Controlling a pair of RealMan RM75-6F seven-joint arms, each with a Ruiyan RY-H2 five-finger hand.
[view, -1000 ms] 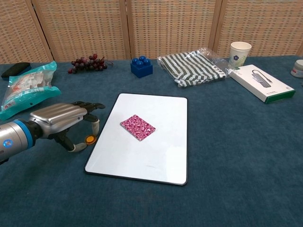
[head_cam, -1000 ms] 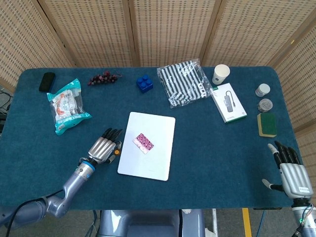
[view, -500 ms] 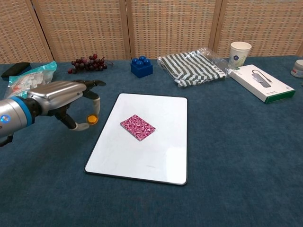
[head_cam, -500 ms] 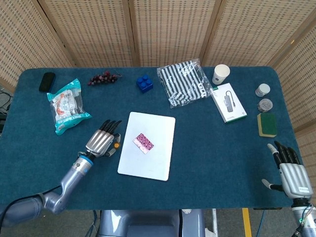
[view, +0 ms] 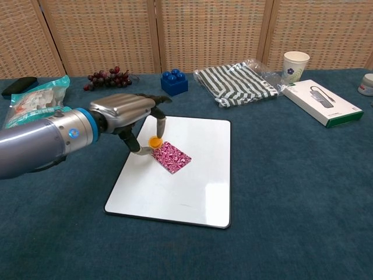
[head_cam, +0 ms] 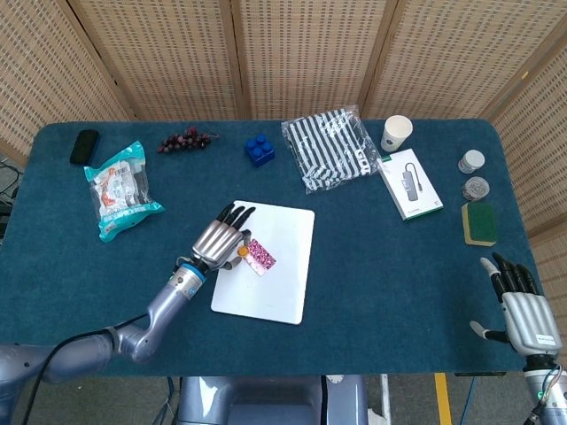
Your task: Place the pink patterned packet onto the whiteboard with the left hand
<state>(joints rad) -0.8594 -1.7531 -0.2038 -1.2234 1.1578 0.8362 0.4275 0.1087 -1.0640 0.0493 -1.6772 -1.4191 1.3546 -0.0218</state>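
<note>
The pink patterned packet lies flat on the left half of the whiteboard. My left hand hovers over the board's left edge, holding a small orange cap between thumb and finger. The cap sits right at the packet's near-left corner; whether it touches is unclear. My right hand rests at the table's front right corner with fingers extended, holding nothing; only the head view shows it.
Along the back stand a snack bag, grapes, a blue brick, bagged striped cloth, a paper cup and a white box. A green sponge and small jars sit far right.
My left hand has risen from the table left of the board and swung right, over the board's edge, ending beside the packet. The packet and the right hand have not moved.
</note>
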